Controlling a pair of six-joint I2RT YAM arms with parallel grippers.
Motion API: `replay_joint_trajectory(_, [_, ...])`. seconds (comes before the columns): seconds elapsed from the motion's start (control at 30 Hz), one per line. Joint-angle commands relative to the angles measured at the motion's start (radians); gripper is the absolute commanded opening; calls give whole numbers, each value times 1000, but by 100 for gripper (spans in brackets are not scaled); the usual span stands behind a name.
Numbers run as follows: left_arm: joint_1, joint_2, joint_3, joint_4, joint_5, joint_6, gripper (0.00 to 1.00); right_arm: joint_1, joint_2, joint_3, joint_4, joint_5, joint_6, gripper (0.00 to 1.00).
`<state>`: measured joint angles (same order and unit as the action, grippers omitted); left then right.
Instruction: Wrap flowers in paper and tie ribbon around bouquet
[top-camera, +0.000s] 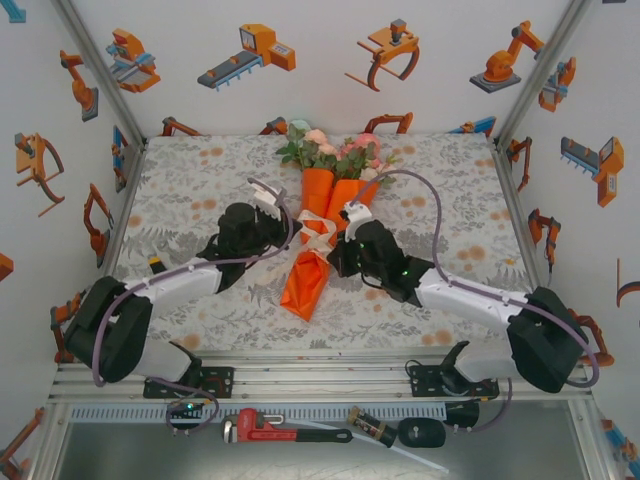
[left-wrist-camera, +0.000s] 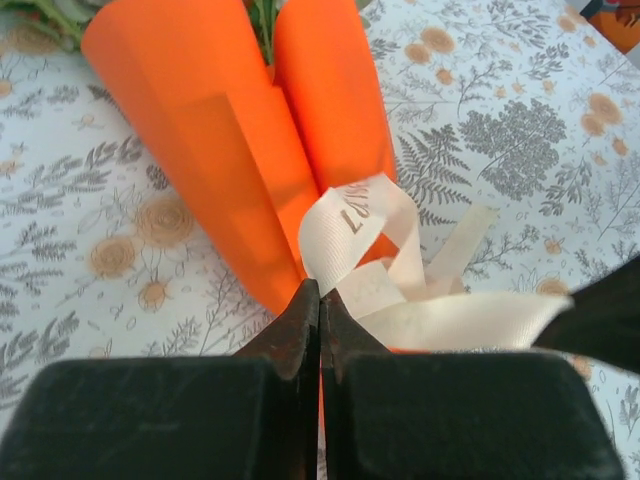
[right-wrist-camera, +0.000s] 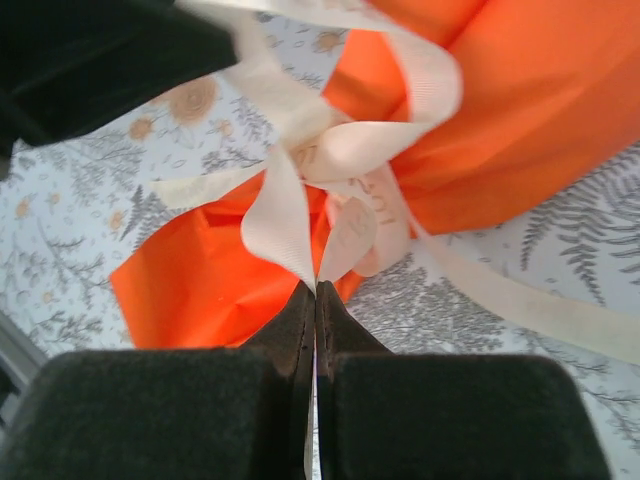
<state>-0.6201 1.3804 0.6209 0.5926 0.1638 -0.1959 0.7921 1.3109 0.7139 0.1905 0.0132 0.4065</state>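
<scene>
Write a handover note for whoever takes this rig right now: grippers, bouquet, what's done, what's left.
Left gripper: shut on a loop of the ribbon.
Right gripper: shut on ribbon strands beside the knot.
Bouquet: lies mid-table, flowers toward the far wall, stems inside the orange paper.
Done: flowers wrapped; ribbon round the cone's waist, apparently knotted loosely.
Left: probably pull the bow tight, then release both grips.

Bright, even light is cast throughout; soft shadows are seen beside the bright orange paper cone (top-camera: 308, 285). Nearer than it, the wrist views are blurred.
</scene>
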Motion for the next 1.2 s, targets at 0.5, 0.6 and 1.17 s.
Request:
replay_joint_trajectory(0.5, [116,-139,-22,-251,-274,-345,45,-22,54,77,-21,-117,-118,0])
replay_joint_trajectory(0.6, [126,-104,107,-309,-90,-226,47,-27,45,76,-25,-134,-126,0])
replay_joint_trajectory(1.17, [60,377,702,-899,79,183,63,-45,-28,9,-34,-202,-130,0])
